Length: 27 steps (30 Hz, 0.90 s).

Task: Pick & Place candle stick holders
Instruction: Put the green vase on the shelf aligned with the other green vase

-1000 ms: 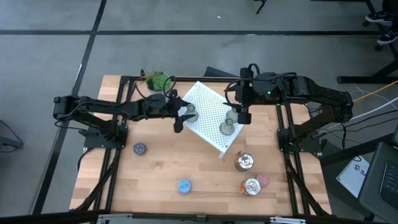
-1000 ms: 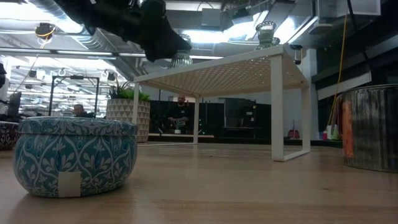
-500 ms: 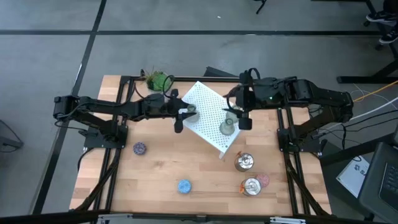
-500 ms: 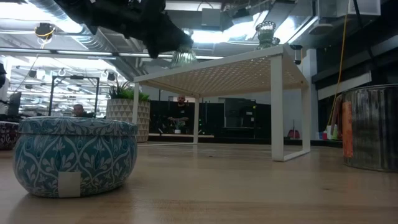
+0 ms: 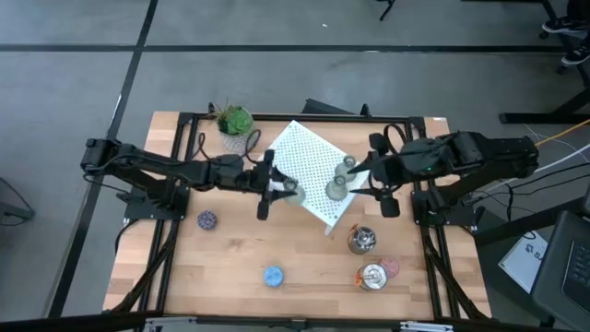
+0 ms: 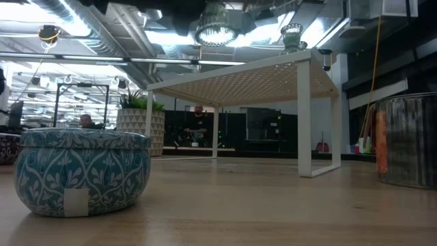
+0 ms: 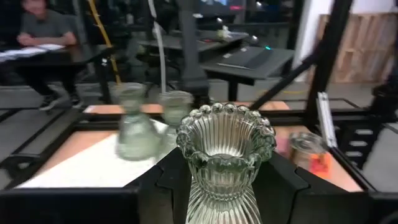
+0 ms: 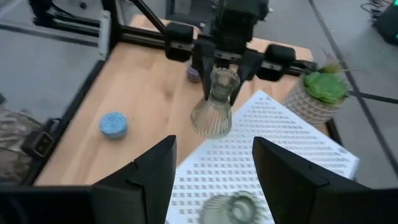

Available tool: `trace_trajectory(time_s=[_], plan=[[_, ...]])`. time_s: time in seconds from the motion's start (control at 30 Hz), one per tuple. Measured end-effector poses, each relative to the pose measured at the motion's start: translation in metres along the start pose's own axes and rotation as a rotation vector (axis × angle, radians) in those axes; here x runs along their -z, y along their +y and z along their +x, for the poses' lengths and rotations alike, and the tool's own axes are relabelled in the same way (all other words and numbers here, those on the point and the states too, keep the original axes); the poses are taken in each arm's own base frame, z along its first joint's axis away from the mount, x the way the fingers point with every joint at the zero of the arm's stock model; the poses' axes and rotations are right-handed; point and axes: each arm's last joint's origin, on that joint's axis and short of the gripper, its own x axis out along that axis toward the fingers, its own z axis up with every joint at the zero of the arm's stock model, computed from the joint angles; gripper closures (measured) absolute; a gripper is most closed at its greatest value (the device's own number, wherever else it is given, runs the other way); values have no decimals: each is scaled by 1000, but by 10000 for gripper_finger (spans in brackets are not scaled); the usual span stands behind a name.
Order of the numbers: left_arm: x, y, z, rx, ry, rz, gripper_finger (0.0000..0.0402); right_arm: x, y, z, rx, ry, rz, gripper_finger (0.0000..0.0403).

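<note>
My left gripper (image 5: 279, 188) is shut on an olive-green glass candle stick holder (image 7: 225, 155), held in the air over the near left edge of the white perforated stand (image 5: 309, 159). From below, the holder (image 6: 216, 26) shows above the stand top. Two more green holders (image 5: 348, 166) (image 5: 336, 190) stand upright on the stand. My right gripper (image 8: 211, 186) hangs open over the stand's right side with nothing between its fingers. The blue (image 5: 273, 275), purple (image 5: 208, 219), pink (image 5: 392, 267) and two silver holders (image 5: 362, 241) (image 5: 372, 276) rest on the table. My left gripper pinches the holder's ribbed stem (image 7: 219, 200), just below the beaded cup, between its two fingers (image 7: 160, 186). The fingers come in level from the table's left. The holder stands upright, cup up and bell-shaped foot (image 8: 211, 121) down, lifted clear of the stand.
A green potted plant (image 5: 236, 122) stands at the far left of the stand. Black frame rails run along the table's left and right sides (image 5: 175, 198). Bare wood lies between the stand and the near edge (image 5: 304, 258).
My left gripper has shut on the green holder, lifted it off the stand top and carried it toward the near edge and a little right; the holder stays upright. My right gripper has drawn away from the stand's middle toward the right and near edges, still open.
</note>
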Motion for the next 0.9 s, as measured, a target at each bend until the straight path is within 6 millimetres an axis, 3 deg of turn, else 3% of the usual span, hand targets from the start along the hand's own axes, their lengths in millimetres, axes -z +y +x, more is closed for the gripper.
trace_trajectory(time_s=[0.13,0.37,0.7,0.9], plan=[[-7,-12,26,37,8,25,273,10,4,5,-18,-23,26,188],[-20,-25,69,63,52,97,273,10,19,6,-72,-76,61,188],[2,-32,100,-27,118,42,273,4,38,3,-100,-139,93,188],[6,-29,103,-60,117,43,273,4,40,6,-98,-135,97,188]])
